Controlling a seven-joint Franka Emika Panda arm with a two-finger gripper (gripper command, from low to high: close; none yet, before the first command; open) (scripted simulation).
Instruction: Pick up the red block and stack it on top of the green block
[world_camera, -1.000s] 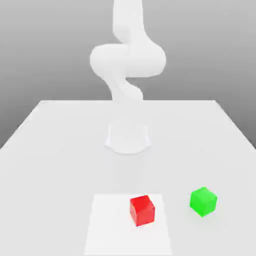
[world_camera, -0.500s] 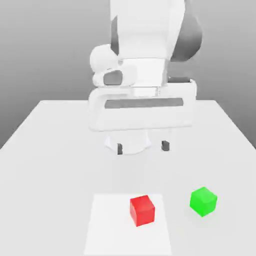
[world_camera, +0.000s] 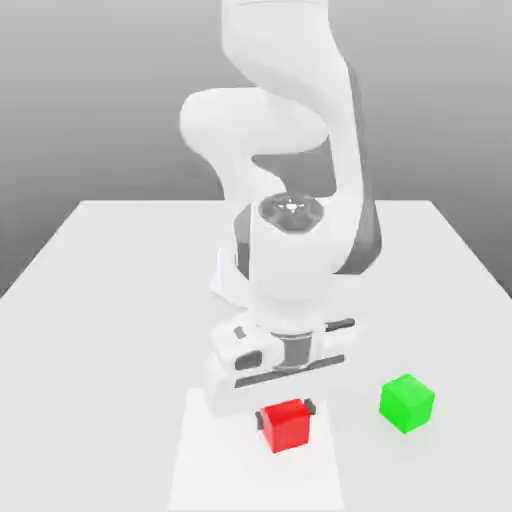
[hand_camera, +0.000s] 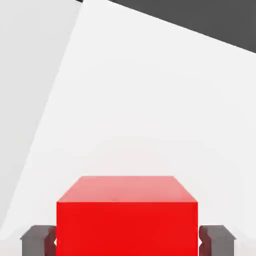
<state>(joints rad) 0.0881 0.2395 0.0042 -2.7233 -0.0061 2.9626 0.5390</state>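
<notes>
Tabletop (world_camera: 110, 300): plain white, filling the lower half of the exterior view.
Paler square patch (world_camera: 215, 470): lower centre, under the red block.
Red block (world_camera: 286, 424): lower centre, resting on the patch.
Green block (world_camera: 407, 402): lower right, apart from the red one.
Pincer (world_camera: 285, 410): spread, one finger on each side of the red block (hand_camera: 127, 220).
Room: bare grey backdrop.

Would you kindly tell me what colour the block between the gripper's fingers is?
The block is red, clearest in the hand view.
</notes>
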